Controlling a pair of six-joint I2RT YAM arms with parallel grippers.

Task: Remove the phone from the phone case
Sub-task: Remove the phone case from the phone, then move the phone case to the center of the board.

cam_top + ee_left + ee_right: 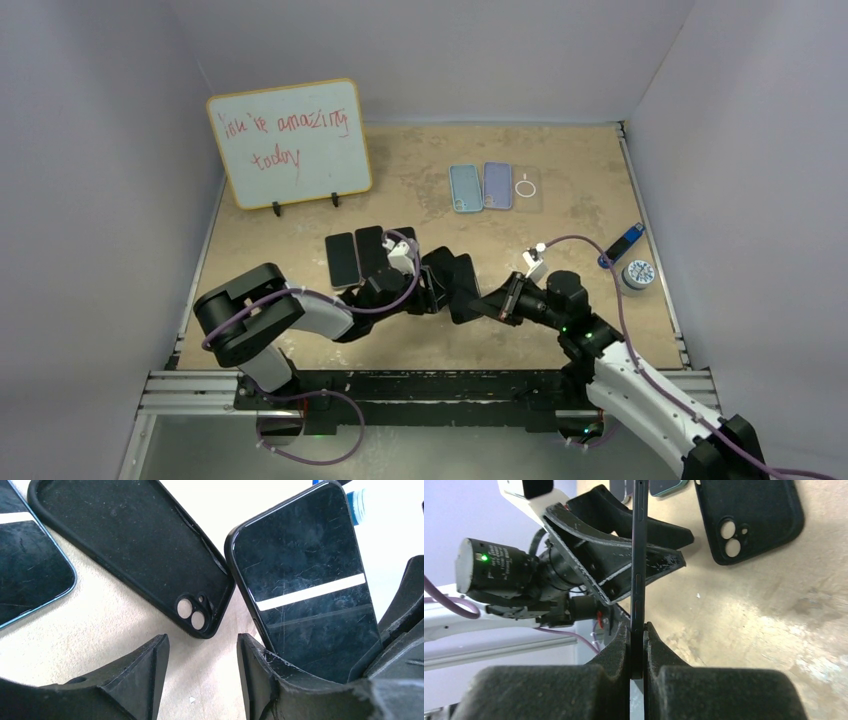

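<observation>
Phone (639,555) and case (749,515) are fully apart. The phone is lifted off the counter (430,170), over its middle and somewhat toward the near edge, and it is held at a slant. In the right wrist view only its thin side rail shows, running straight up the frame. The right jaws are closed hard on its lower end, and both fingers (664,650) press flat against its two faces with no gap showing.

In the left wrist view the phone's glossy, scratched screen faces the camera, with a bright strip of light reflected across it. The left jaws stand wide apart and hold nothing, with bare counter showing between their fingers (145,680). The phone's lower end sits just beside the outer face of one of those fingers. Whether it touches that finger cannot be told.

The black case lies flat on the counter with its hollow inside facing up, and its camera cut-out shows the counter through it. It is close to the left jaws, on the side toward the far edge, and touches neither arm.

A second phone (30,570) lies screen up just beside the case. Three pale cases (495,186) lie in a row toward the far edge. A whiteboard (290,145) stands near the far left corner.
</observation>
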